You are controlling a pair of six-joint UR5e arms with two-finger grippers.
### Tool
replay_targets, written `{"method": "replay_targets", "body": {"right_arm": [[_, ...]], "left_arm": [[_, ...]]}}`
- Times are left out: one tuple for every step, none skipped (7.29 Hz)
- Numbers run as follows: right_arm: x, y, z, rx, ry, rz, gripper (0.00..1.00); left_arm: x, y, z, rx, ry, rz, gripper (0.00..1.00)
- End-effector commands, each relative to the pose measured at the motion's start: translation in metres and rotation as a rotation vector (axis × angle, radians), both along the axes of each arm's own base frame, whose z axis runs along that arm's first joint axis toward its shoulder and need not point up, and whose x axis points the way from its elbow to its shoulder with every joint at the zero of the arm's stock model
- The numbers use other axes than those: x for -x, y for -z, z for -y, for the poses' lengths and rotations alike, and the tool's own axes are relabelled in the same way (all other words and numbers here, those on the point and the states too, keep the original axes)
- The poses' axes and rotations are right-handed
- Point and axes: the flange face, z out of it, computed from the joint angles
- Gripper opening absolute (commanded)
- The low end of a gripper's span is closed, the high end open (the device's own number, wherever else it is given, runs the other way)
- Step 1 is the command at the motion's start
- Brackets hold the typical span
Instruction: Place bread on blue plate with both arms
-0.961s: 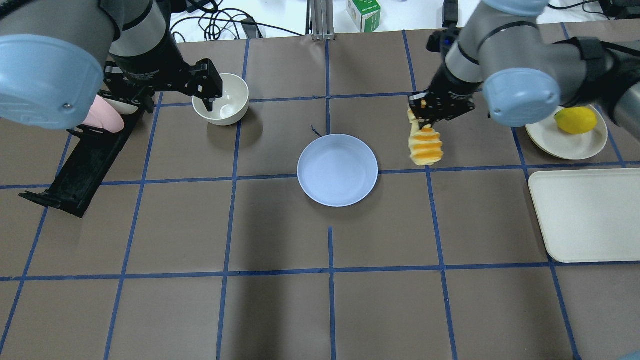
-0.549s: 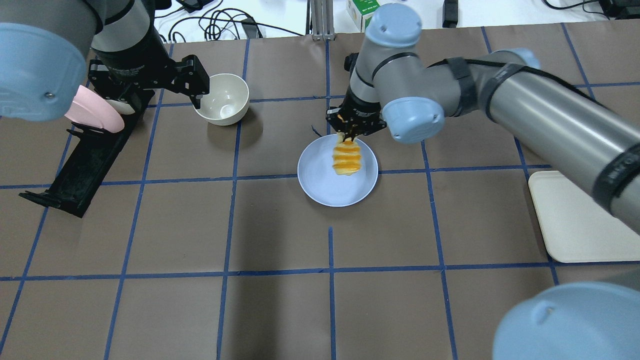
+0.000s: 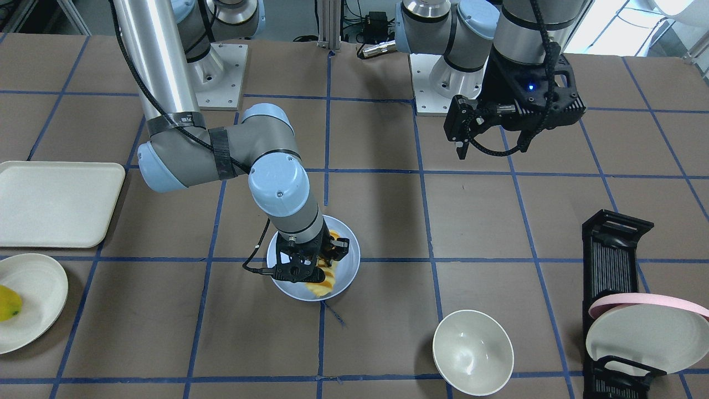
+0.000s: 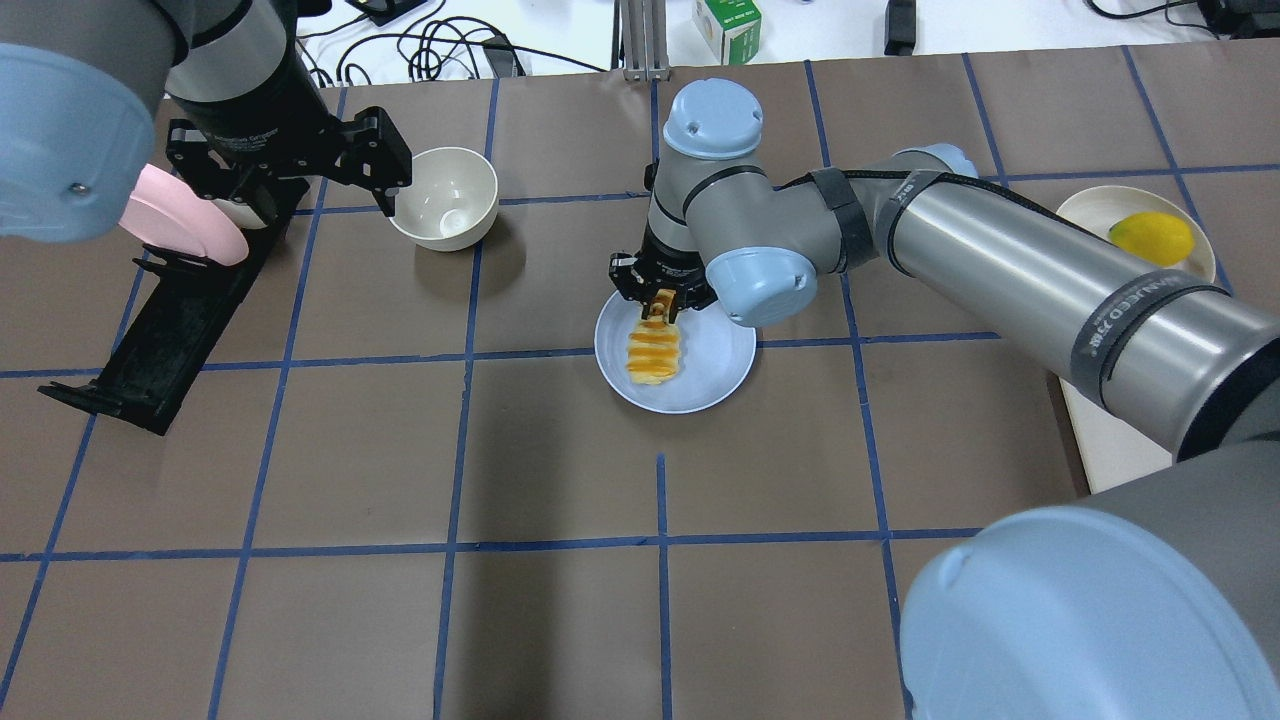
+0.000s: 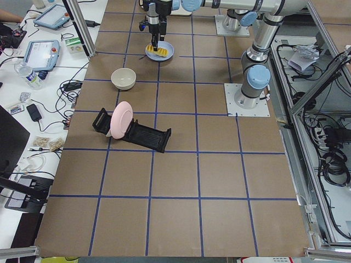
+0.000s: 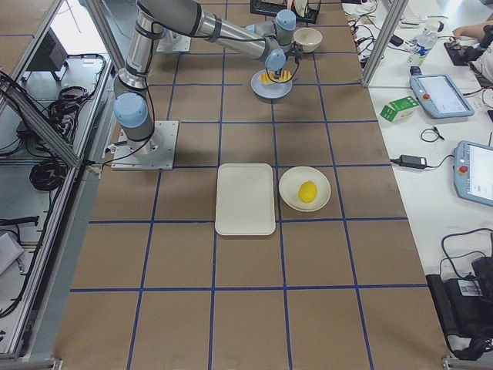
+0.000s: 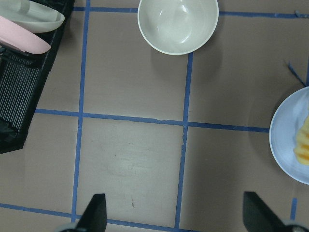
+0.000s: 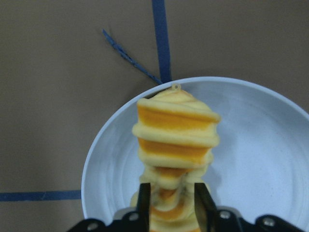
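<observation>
Brown gridded worktop (image 4: 560,450) carries the blue plate (image 4: 718,378) mid-table, white bowl (image 4: 478,228) beyond, black rack (image 4: 170,340), cream tray (image 3: 55,202), off-white plate (image 3: 39,302).

No text reads in full. Right arm (image 4: 1000,262): white capitals on the grey forearm beside a black band (image 4: 1100,335), too blurred to spell out. Left arm (image 4: 235,60): a line of small white print on its black collar (image 4: 250,135), illegible. Green carton (image 4: 727,25) beyond the table's far edge: printed faces, wording too small to read.

White bowl (image 4: 443,200), black rack (image 4: 160,345) holding pink plate (image 4: 195,232) (tilted), cream tray (image 3: 55,204), yellow fruit (image 4: 1153,238) on off-white plate (image 3: 36,293)
</observation>
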Motion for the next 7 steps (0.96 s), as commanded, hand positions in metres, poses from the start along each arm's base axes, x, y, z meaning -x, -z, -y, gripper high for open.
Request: {"method": "replay_targets", "body": {"right_arm": [[0.000, -0.008, 0.004, 0.010, 0.001, -0.003, 1.00], [0.013, -0.028, 0.013, 0.032, 0.021, 0.005, 1.00], [0.042, -0.083, 0.013, 0.026, 0.023, -0.026, 1.00], [0.119, -0.130, 0.018, -0.005, -0.020, -0.138, 1.00], [0.176, -0.168, 0.006, -0.057, -0.026, -0.141, 1.00], [0.205, -0.213, -0.015, -0.030, -0.041, -0.143, 1.00], [0.218, -0.238, -0.040, -0.038, -0.113, -0.137, 1.00]], "left_arm": [[0.009, 0.009, -0.009, -0.098, 0.075, -0.080, 1.00], [0.007, 0.009, -0.010, -0.102, 0.094, -0.073, 1.00], [0.007, 0.008, -0.011, -0.102, 0.095, -0.073, 1.00], [0.007, 0.007, -0.011, -0.101, 0.096, -0.073, 1.00], [0.007, 0.007, -0.011, -0.101, 0.096, -0.073, 1.00], [0.007, 0.007, -0.011, -0.101, 0.094, -0.073, 1.00], [0.007, 0.007, -0.011, -0.099, 0.094, -0.073, 1.00]]}}
